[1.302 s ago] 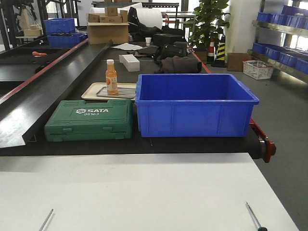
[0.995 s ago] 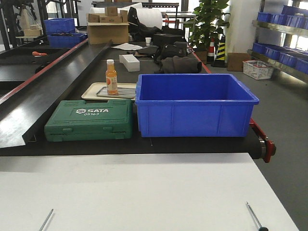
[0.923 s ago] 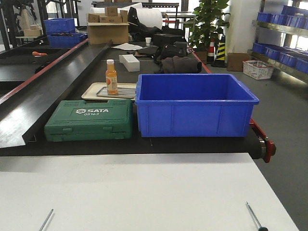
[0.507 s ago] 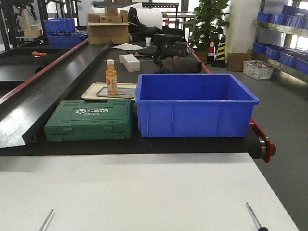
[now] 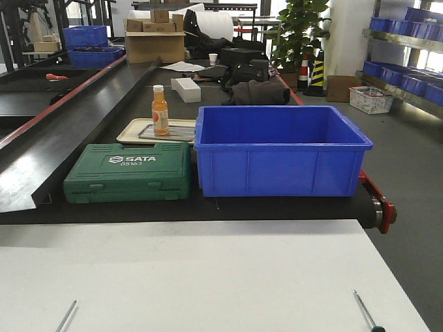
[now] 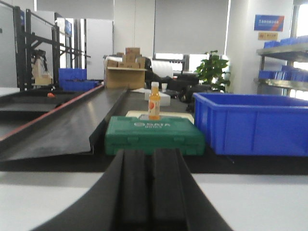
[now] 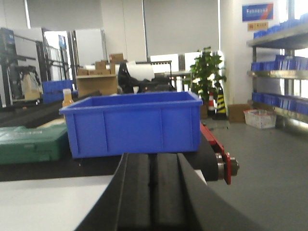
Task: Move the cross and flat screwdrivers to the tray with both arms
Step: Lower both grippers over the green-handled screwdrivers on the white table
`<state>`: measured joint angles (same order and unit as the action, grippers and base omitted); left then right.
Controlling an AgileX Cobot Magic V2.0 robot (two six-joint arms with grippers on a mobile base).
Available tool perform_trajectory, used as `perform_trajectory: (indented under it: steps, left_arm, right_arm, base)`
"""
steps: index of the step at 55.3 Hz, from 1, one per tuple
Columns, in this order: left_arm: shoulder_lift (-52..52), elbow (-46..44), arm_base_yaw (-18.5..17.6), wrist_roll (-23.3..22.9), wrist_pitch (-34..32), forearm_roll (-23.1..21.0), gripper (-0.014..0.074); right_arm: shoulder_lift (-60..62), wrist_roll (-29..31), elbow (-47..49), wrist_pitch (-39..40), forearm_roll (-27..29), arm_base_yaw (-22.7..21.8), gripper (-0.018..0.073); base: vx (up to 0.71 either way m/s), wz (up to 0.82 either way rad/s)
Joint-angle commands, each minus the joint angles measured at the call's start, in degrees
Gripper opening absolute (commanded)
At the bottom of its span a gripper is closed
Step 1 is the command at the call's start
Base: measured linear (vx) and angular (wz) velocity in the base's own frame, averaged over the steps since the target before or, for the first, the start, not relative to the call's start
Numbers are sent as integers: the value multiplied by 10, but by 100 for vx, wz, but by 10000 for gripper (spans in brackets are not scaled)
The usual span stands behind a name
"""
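Grey metal tray (image 5: pixel 178 131): mid-left, nested in beige tray (image 5: pixel 130 133), with an orange bottle (image 5: pixel 160 111) upright on it.
Blue bin (image 5: pixel 277 159): centre, just right of green SATA case (image 5: pixel 128 173).
Lower-left screwdriver (image 5: pixel 67 316) and lower-right screwdriver (image 5: pixel 363 309): on white table (image 5: pixel 208 277), handles cropped.
Left gripper (image 6: pixel 150 156) and right gripper (image 7: pixel 153 159): fingers pressed together, holding nothing.

front view | change: none to be seen; the left screwdriver (image 5: pixel 66 316) and the right screwdriver (image 5: pixel 365 309) have not shifted on the white table (image 5: pixel 208 277) | wrist views: nothing earlier to hold them against (so no change can be told there)
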<state>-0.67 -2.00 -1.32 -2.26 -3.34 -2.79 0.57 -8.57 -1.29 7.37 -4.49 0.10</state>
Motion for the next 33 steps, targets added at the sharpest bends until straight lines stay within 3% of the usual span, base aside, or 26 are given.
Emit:
perform_trajectory:
  steps: [1, 11, 21, 27, 33]
  left_arm:
    - [6, -51, 2, -6, -57, -1, 22]
    - [82, -133, 2, -6, -30, -1, 120]
    - [199, -157, 2, -1, -34, -1, 292]
    - [274, -157, 2, -1, -32, -1, 384]
    - [336, -157, 2, -2, -32, -1, 413]
  right_arm:
    - [-26, 1, 47, 33, -4, -2, -4]
    - [-108, 2, 154, -89, -9, -2, 13]
    - [-202, 15, 173, -101, -12, -2, 62]
    - [-264, 15, 173, -103, -12, -2, 134]
    - [-334, 15, 173, -89, -11, -2, 265]
  base:
    - [0, 0]
    - [0, 0]
    - [0, 0]
    - [0, 0]
    - [0, 0]
